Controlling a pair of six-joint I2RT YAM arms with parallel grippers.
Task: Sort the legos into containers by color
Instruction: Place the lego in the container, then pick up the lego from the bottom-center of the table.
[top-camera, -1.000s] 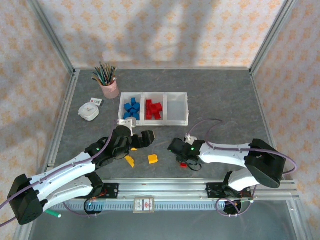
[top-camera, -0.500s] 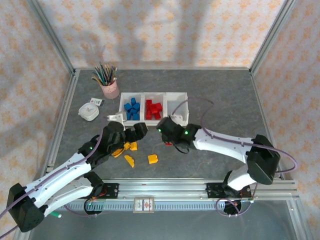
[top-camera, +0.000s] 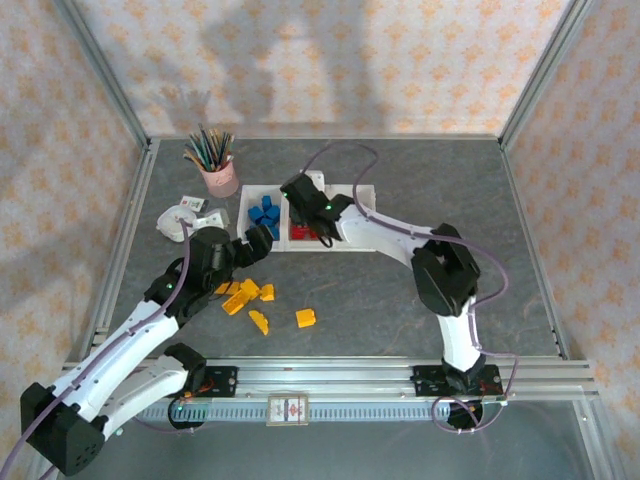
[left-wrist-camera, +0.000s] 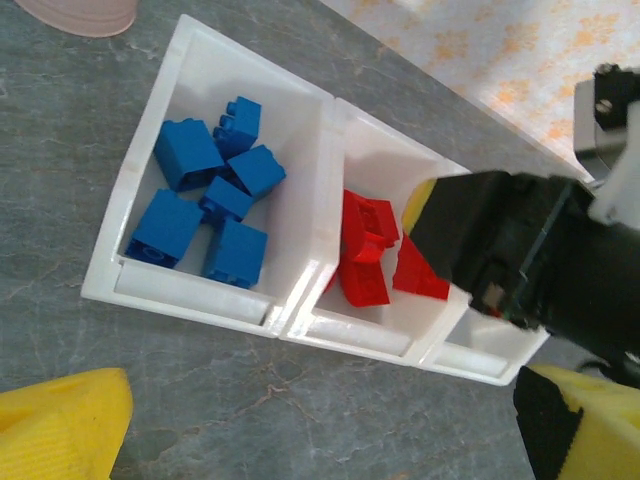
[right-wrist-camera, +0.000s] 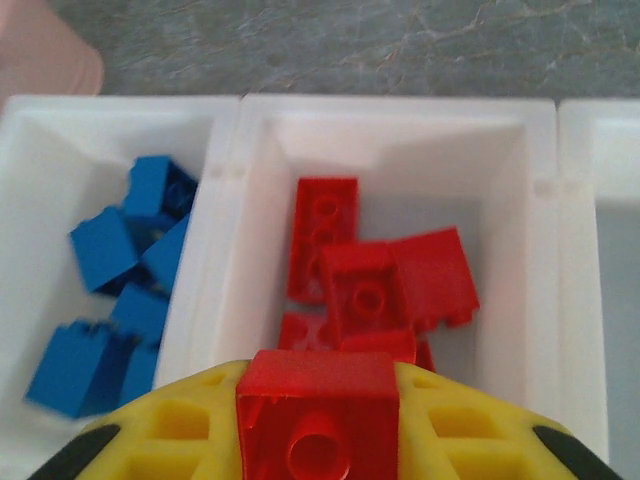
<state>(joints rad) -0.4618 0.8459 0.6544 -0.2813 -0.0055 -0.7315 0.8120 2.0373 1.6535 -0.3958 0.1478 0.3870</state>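
My right pincer (top-camera: 320, 232) clamps a red brick (right-wrist-camera: 318, 405) over the middle bin (right-wrist-camera: 400, 105) with the reds. I'd centre it clear of the walls, then open. My left pincer (top-camera: 256, 243) is wide, near the yellow bricks (top-camera: 245, 293) on the tabletop (top-camera: 400, 310).

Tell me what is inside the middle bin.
Several red legos lie loose in the middle bin. The right claw, shut on one more red lego, hangs over the bin's near end and covers whatever lies there.
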